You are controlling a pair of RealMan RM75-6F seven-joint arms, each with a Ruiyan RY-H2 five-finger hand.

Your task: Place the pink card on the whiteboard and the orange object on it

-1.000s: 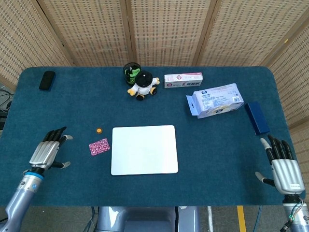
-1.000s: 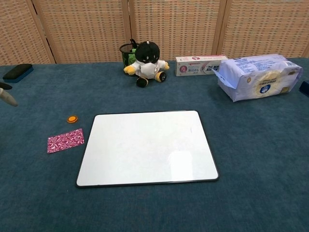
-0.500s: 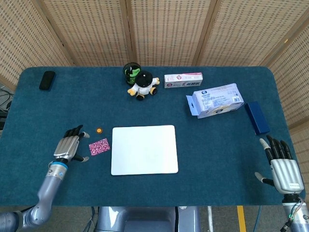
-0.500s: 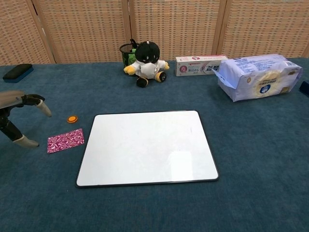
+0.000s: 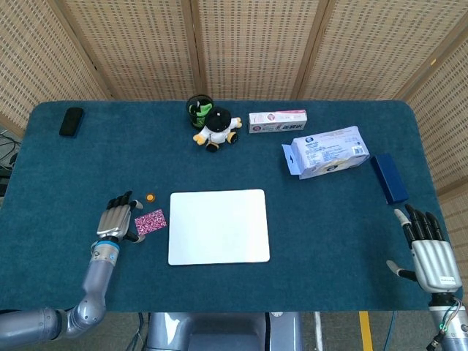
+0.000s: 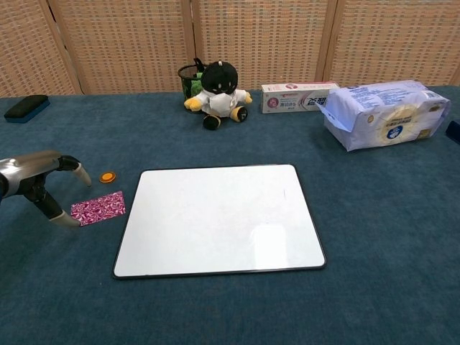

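Surface: table point(image 5: 73, 168) covered in dark teal cloth; woven wicker screens point(image 5: 248, 44) behind it.

Containers: black mesh cup point(image 5: 196, 107) at the back edge, green item seen inside, partly hidden by a plush toy point(image 5: 217, 128) in front. Toothpaste box point(image 5: 277, 121) to its right, then a tissue pack point(image 5: 325, 152) and a blue box point(image 5: 388, 178). Black eraser point(image 5: 71, 121) at far left.

Task items: whiteboard point(image 5: 218, 226) flat at centre, nothing on it. Pink card point(image 5: 150, 221) flat on the cloth just left of the board. Orange object point(image 5: 150, 197) just behind the card, apart from it.

Left hand point(image 5: 115, 220): fingers spread, nothing held; thumb tip at the card's left edge, contact can't be confirmed. Right hand point(image 5: 431, 252): fingers extended and apart, nothing held, at the near right corner.

Change vs 1.0 s ago: left hand has been moved right, from well left of the card to just beside it. Card, orange object, board and right hand unchanged.
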